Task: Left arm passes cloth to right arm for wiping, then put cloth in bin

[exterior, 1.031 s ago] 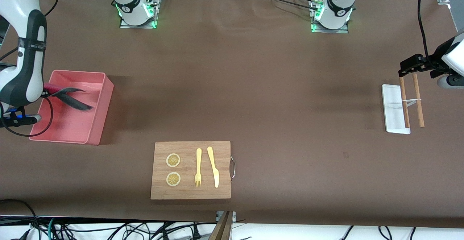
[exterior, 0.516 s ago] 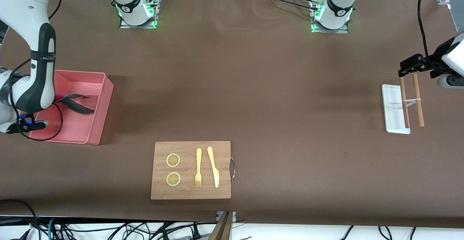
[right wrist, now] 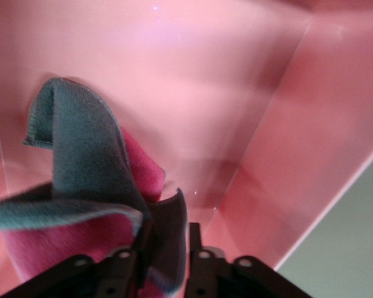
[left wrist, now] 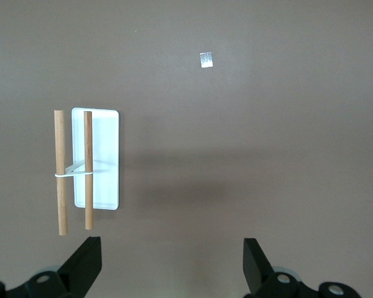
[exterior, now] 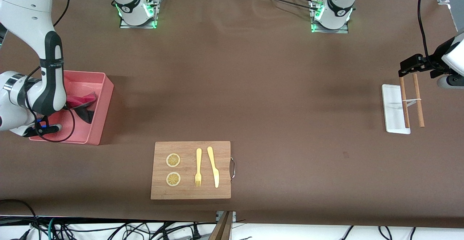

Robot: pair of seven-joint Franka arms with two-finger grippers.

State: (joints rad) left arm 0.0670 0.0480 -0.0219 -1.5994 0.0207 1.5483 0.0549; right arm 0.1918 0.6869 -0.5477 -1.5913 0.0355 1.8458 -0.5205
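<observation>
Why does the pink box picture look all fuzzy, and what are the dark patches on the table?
Right wrist view: the camera sits very close, so the cloth and the bin walls look soft and smeared. Front view: the bin throws a dark shadow on the table beside it, and green lights glow at the arm bases. Left wrist view: sharp; the tray has a faint shadow beside it.

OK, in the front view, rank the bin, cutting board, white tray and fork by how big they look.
1. Bin and cutting board: look much alike, and the right arm covers part of the bin, so no ranking between them.
2. White tray.
3. Fork.
</observation>
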